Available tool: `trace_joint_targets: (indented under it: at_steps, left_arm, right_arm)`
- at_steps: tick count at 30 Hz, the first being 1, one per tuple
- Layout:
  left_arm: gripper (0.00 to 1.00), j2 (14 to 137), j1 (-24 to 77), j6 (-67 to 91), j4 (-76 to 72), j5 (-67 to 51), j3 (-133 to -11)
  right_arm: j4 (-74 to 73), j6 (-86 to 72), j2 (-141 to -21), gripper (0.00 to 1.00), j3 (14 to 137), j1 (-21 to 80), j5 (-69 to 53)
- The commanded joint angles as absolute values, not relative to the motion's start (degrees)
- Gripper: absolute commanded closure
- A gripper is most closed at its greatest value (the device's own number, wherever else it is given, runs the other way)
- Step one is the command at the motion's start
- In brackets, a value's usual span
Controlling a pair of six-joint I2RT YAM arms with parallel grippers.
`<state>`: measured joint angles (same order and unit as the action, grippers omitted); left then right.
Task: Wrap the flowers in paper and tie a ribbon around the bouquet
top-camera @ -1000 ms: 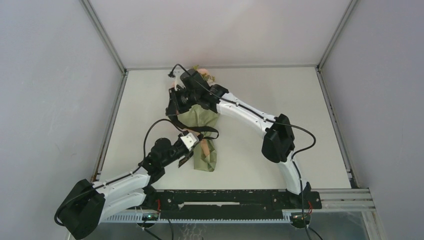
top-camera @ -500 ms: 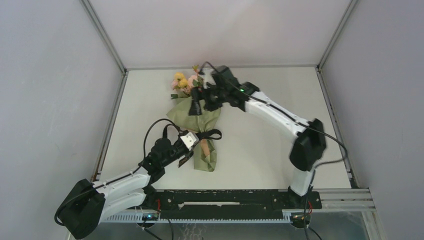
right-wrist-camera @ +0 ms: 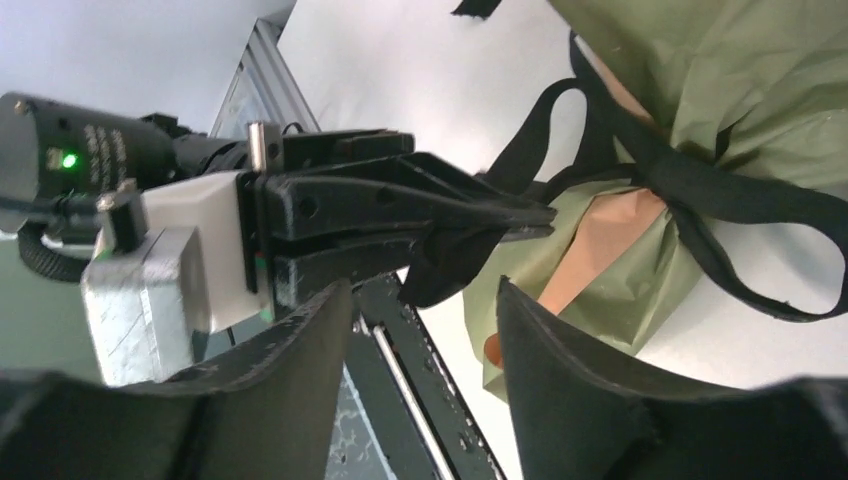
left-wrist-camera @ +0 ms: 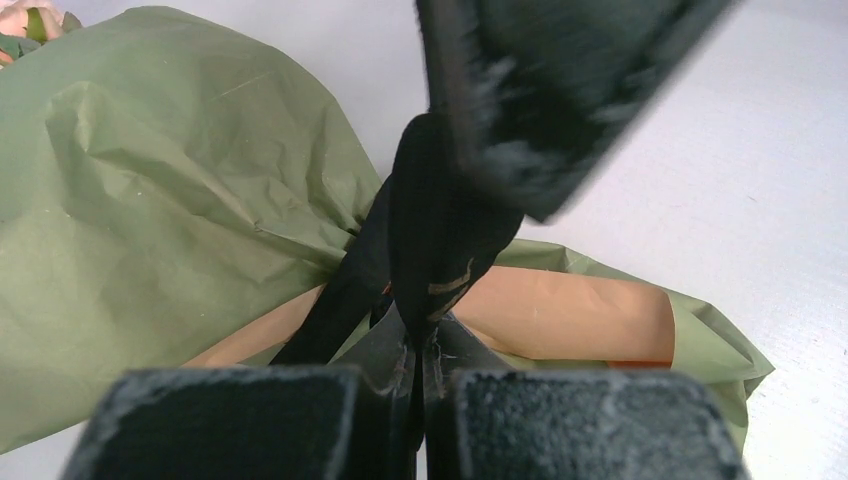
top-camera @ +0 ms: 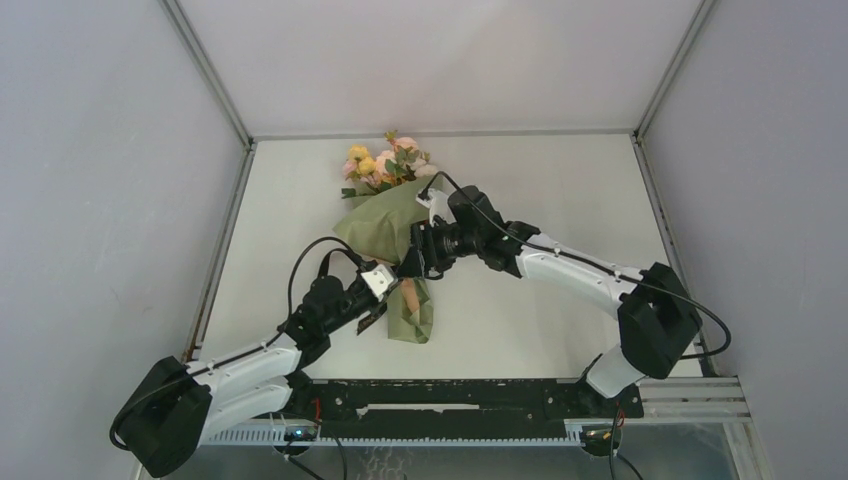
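Observation:
The bouquet lies on the table, its flowers (top-camera: 383,160) at the far end and the olive paper (top-camera: 380,225) wrapped round the stems. Peach lining (left-wrist-camera: 570,315) shows at the narrow waist. The black ribbon (right-wrist-camera: 700,190) circles that waist with a loose loop. My left gripper (top-camera: 394,284) is shut on a ribbon end (left-wrist-camera: 440,250) just left of the waist. My right gripper (top-camera: 410,262) is open beside the left fingertips, and the held ribbon end (right-wrist-camera: 450,262) hangs just above its gap (right-wrist-camera: 425,300). Nothing sits between the right fingers.
The bouquet's lower paper end (top-camera: 412,318) points toward the black base rail (top-camera: 470,395). Metal frame posts (top-camera: 225,100) border the white table (top-camera: 560,180) at left and right.
My right arm has swung back from the flower heads at the far end to the bouquet's waist beside the left gripper, and its jaws have opened. The left arm has kept still with the ribbon.

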<state>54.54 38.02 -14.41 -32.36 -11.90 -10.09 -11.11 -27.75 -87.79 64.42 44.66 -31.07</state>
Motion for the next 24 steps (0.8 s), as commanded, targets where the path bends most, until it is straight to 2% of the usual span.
trace_joint_targets:
  at_steps: [1, 8, 9, 12, 13, 14, 18, 19, 21, 24]
  left_arm:
    - [1.00, 54.4, 38.4, -13.8, -33.8, -11.9, -10.8]
    - [1.00, 54.6, 38.3, -14.1, -33.5, -12.4, -11.0]
    - [1.00, 54.7, 38.3, -14.2, -33.3, -12.7, -11.1]
    - [1.00, 54.8, 38.4, -14.2, -32.5, -12.8, -11.7]
    - [1.00, 54.8, 38.3, -14.2, -32.0, -13.2, -12.1]
    - [0.94, 54.7, 38.3, -14.3, -30.8, -13.5, -12.9]
    - [0.35, 52.7, 38.1, -16.4, -18.9, -15.5, -19.7]
    - [0.26, 52.0, 37.8, -18.3, -13.3, -17.1, -22.7]
    - [0.17, 51.9, 37.2, -25.0, -1.0, -18.3, -29.1]
    - [0.11, 54.3, 34.8, -39.0, 19.5, -15.9, -37.9]
  right_arm:
    - [-4.8, -29.7, -90.7, 0.43, 65.2, 43.7, -31.4]
    - [-0.7, -30.8, -93.5, 0.59, 65.2, 43.7, -33.9]
    - [-0.6, -30.7, -93.6, 0.66, 65.1, 43.8, -34.5]
    - [-0.6, -30.1, -93.7, 1.00, 65.1, 44.0, -36.1]
    - [-0.8, -29.7, -93.6, 1.00, 65.1, 44.0, -36.2]
    - [-1.4, -29.0, -93.6, 1.00, 65.1, 44.0, -36.2]
    - [-3.5, -27.2, -93.2, 1.00, 65.2, 43.3, -34.2]
    - [-3.8, -26.9, -93.3, 1.00, 65.2, 43.2, -33.8]
    - [-4.0, -26.5, -93.5, 1.00, 65.2, 42.9, -33.4]
    - [-4.2, -25.8, -93.6, 1.00, 65.1, 42.8, -32.7]
